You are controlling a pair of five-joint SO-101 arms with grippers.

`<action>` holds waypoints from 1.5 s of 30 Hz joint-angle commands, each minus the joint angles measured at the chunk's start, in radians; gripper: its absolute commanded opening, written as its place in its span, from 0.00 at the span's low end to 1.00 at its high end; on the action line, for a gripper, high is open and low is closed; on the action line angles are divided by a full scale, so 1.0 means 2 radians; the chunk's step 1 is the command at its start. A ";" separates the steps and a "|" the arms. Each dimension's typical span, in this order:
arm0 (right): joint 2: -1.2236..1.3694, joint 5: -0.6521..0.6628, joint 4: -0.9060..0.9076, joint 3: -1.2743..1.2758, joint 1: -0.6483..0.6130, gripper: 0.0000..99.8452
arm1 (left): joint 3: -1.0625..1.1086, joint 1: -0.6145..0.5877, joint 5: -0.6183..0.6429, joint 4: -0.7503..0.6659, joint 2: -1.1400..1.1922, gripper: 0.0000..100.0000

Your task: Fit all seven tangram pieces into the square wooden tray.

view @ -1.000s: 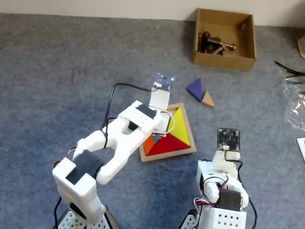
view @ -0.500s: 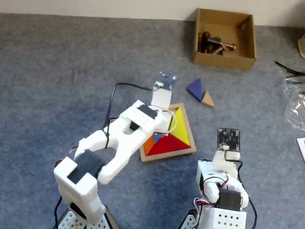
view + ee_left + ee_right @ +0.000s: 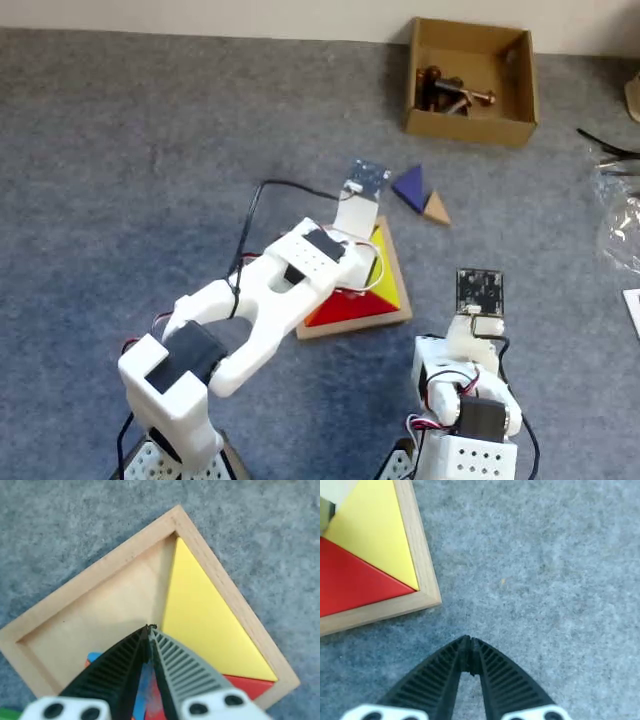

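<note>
The square wooden tray (image 3: 398, 268) lies mid-table with a yellow triangle (image 3: 385, 270) and a red triangle (image 3: 350, 307) in it. My left arm (image 3: 300, 265) reaches over the tray and hides its left part. My left gripper (image 3: 149, 628) is shut, its tips over the tray's bare floor (image 3: 110, 605) beside the yellow triangle (image 3: 200, 625). A blue piece (image 3: 93, 657) lies under its fingers. A blue triangle (image 3: 408, 186) and a tan triangle (image 3: 435, 208) lie on the carpet behind the tray. My right gripper (image 3: 469, 641) is shut over carpet, just off the tray corner (image 3: 427, 600).
A cardboard box (image 3: 470, 80) with wooden items stands at the back right. Cables and a plastic bag (image 3: 620, 225) lie at the right edge. My right arm's base (image 3: 468, 410) sits at the front, right of the tray. Grey carpet covers the table.
My left arm has swung to the right over the tray and now covers the orange and blue pieces that showed before. The right arm has not moved.
</note>
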 commanded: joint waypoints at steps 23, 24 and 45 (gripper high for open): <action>-0.007 -0.005 -0.008 0.057 -0.008 0.00 | -0.084 -0.089 -0.182 0.043 -0.010 0.02; -0.007 -0.005 -0.008 0.057 -0.008 0.00 | -0.085 -0.089 -0.200 0.064 -0.014 0.02; -0.007 -0.005 -0.008 0.057 -0.008 0.00 | -0.057 -0.211 -0.349 0.374 -0.168 0.03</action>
